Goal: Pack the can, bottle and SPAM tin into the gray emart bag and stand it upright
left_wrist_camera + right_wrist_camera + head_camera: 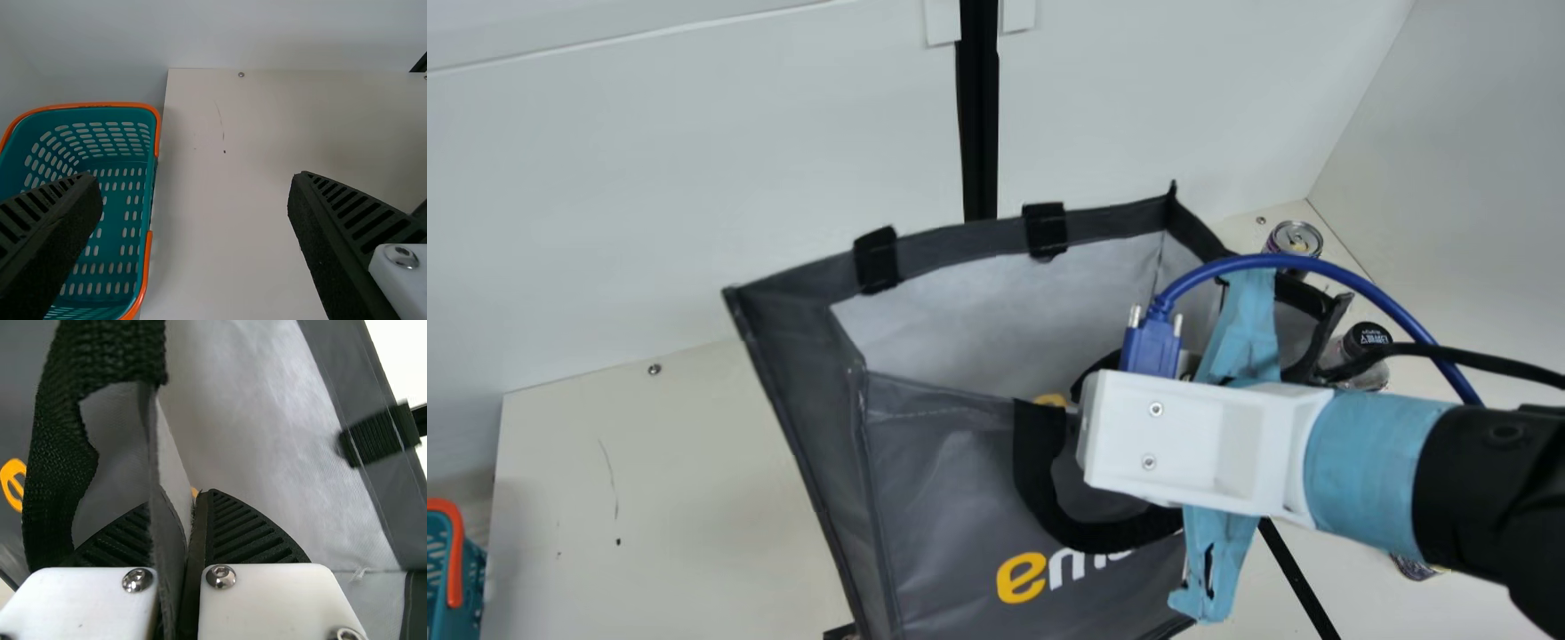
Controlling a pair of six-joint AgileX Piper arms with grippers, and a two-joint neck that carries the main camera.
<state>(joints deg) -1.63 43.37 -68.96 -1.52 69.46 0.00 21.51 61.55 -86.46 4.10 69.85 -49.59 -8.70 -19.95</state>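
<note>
Here, the right gripper (pixel 1174 436) pinches the open bag (pixel 934 498) by one edge.

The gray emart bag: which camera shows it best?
The main view: the gray emart bag shows its open mouth and printed front. The right wrist view gives a close-up of a handle and a wall pinched by the end effector; the left wrist view faces the table and teal basket.

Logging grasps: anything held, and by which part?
Right gripper pinches the bag by its logo-side rim, beside the handle; left gripper holds nothing.
</note>
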